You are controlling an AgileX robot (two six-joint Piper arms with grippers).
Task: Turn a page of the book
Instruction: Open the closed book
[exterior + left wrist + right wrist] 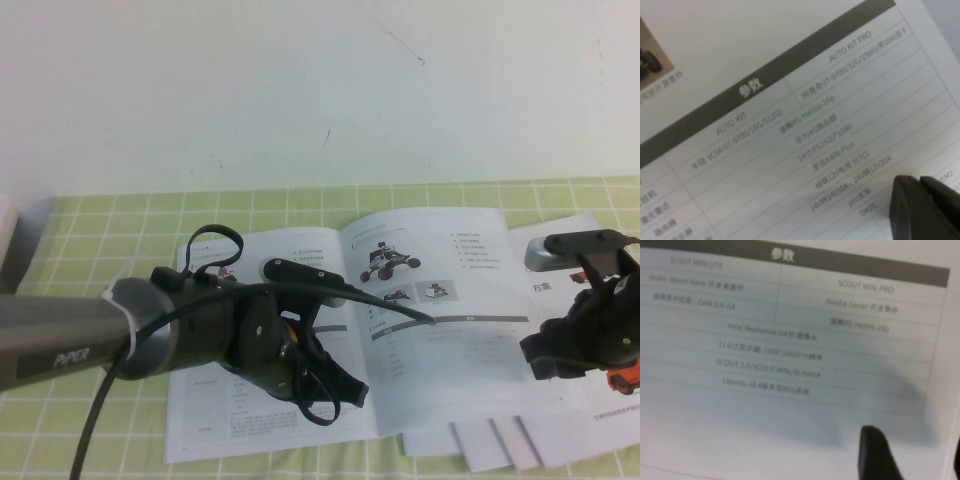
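The book lies open on the green checked table. Its right-hand page shows a black rover photo, two thumbnails and a grey-barred table. My left gripper is low over the left-hand leaf near the spine. In the left wrist view its fingers are shut together, empty, just over the table text of that leaf. My right gripper is at the outer edge of the right-hand page. In the right wrist view it is open, with one finger over the blank paper below the page's table and the other off past the page edge.
Loose white sheets with an orange vehicle lie under the book at the right and front right. A pale box stands at the left edge. A white wall rises behind the table.
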